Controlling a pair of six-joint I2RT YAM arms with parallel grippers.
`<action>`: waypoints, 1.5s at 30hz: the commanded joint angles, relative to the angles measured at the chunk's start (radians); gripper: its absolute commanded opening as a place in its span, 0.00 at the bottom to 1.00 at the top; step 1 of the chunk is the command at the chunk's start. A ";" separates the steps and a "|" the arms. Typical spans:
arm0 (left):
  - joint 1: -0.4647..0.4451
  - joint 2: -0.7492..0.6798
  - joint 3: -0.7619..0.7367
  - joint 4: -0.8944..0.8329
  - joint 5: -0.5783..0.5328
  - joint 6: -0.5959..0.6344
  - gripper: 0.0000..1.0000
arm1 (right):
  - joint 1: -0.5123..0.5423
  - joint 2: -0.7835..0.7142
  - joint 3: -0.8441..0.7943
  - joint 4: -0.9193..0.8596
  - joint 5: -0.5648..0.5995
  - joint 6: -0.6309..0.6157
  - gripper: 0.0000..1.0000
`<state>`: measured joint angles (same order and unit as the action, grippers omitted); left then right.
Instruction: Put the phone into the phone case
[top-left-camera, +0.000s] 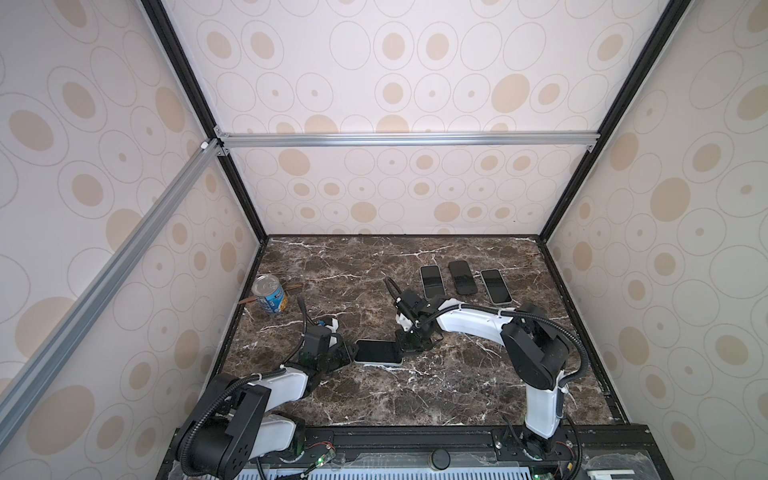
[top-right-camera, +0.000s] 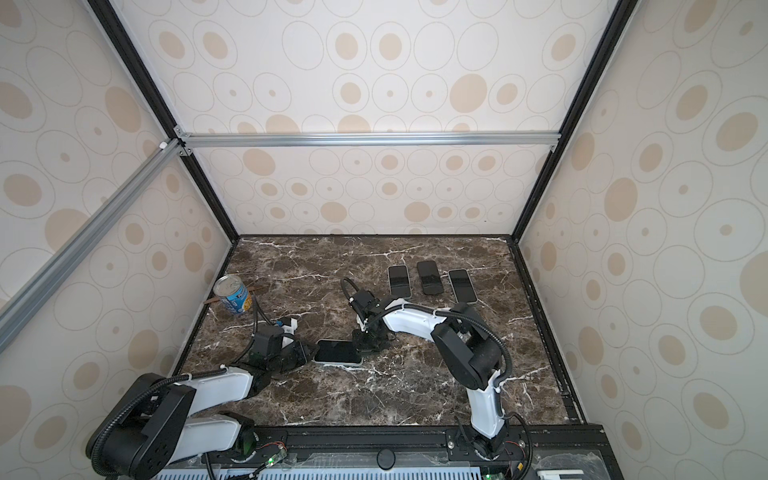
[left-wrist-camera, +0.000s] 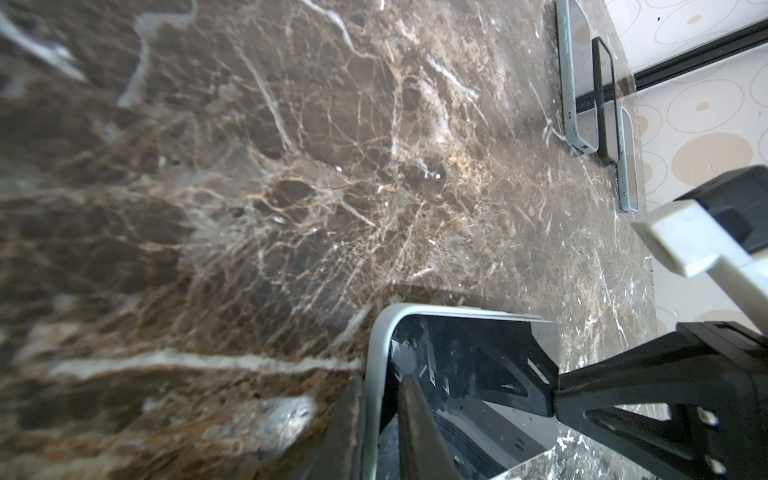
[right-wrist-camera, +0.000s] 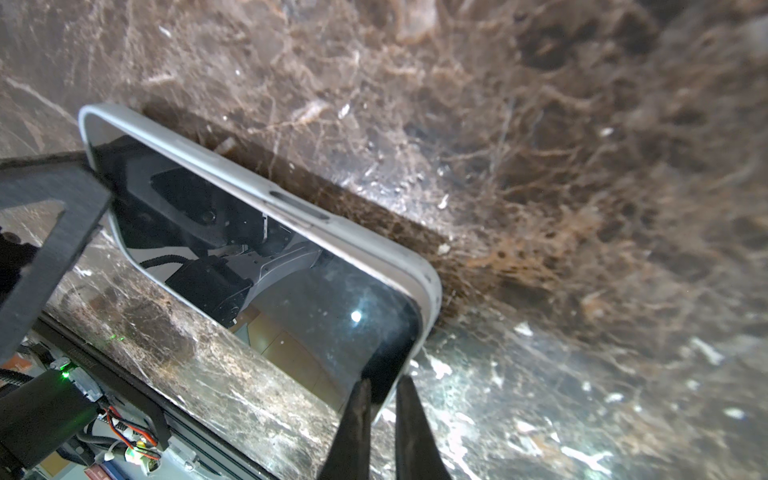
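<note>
A black-screened phone (top-left-camera: 376, 351) (top-right-camera: 336, 351) lies flat at the middle of the marble table, inside the rim of a pale phone case (left-wrist-camera: 376, 353) (right-wrist-camera: 232, 174). My left gripper (top-left-camera: 352, 354) (left-wrist-camera: 382, 380) is part open around its left end, one finger on the screen and the other outside the case wall. At the opposite end my right gripper (top-left-camera: 402, 348) (right-wrist-camera: 384, 382) comes down from above. It is shut over the end rim. How fully the phone sits in the case I cannot tell.
Three more phones (top-left-camera: 431, 281) (top-left-camera: 462, 277) (top-left-camera: 495, 286) lie side by side at the back right. A tin can (top-left-camera: 270, 295) stands at the back left in front of a thin wooden stick (top-left-camera: 248, 300). Patterned walls close in three sides of the table.
</note>
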<state>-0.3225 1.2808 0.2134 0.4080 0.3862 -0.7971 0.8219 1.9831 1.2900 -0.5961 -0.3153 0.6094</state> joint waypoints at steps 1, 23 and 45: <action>-0.024 0.032 -0.015 -0.051 0.043 -0.019 0.17 | 0.068 0.391 -0.147 0.138 0.158 -0.018 0.12; -0.024 -0.038 0.006 -0.105 0.019 -0.020 0.15 | 0.072 -0.091 -0.147 0.026 0.246 -0.011 0.17; -0.023 -0.072 -0.005 -0.118 0.008 -0.020 0.14 | 0.160 0.113 -0.201 0.055 0.205 0.043 0.10</action>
<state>-0.3313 1.2182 0.2138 0.3187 0.3714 -0.8047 0.9260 1.8885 1.1992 -0.5014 -0.0853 0.6464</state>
